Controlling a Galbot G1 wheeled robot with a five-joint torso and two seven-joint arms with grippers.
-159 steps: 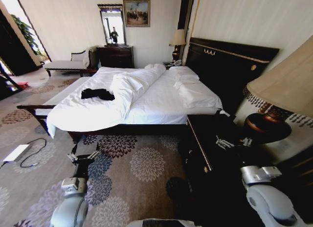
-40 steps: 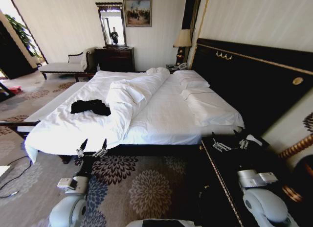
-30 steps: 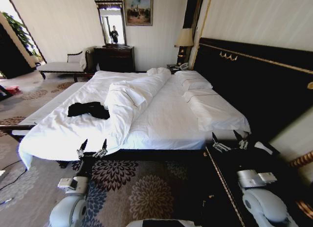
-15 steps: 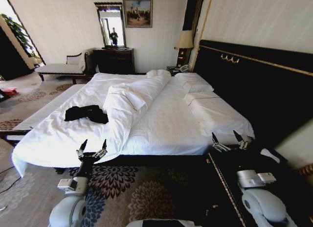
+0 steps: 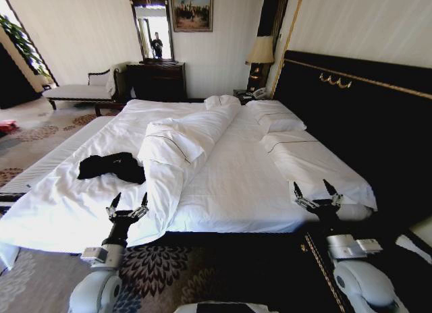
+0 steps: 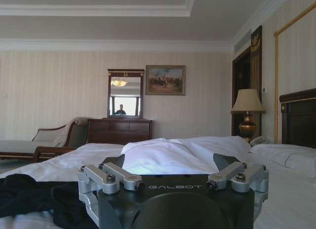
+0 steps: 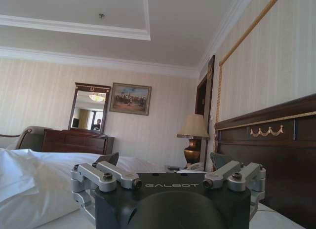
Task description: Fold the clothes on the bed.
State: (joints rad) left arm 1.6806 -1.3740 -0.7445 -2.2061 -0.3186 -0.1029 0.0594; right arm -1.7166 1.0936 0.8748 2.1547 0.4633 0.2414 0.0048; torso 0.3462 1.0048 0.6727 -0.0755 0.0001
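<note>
The bed (image 5: 236, 171) is seen from its side edge, with the dark headboard (image 5: 358, 110) to the right. The T-shirt (image 5: 111, 166) is found crumpled in a black heap on the white sheet, on the left part of the bed, well apart from the pillows (image 5: 277, 117). It is bordered on its right by the duvet (image 5: 179, 144), which is bunched into a long ridge running down the middle of the mattress. In the left wrist view the T-shirt (image 6: 34, 197) is seen low and beside the gripper, lying crumpled on the sheet.

The left gripper (image 5: 126, 204) is held over the near edge of the bed, short of the T-shirt and not touching it. Its fingers (image 5: 115, 200) are spread wide and nothing is held between them.

The right gripper (image 5: 316, 193) is held over the near edge of the bed by the headboard, just in front of the nearest pillow (image 5: 317, 166). Its fingers (image 5: 298, 191) are likewise spread wide and empty.

Behind the bed, a dresser (image 5: 152, 80) with a mirror (image 5: 150, 30) is noted against the far wall, a framed painting (image 5: 192, 1) beside the mirror, and a lamp (image 5: 260, 53) next to the headboard. A bench (image 5: 74, 92) is seen to the left of the dresser.
</note>
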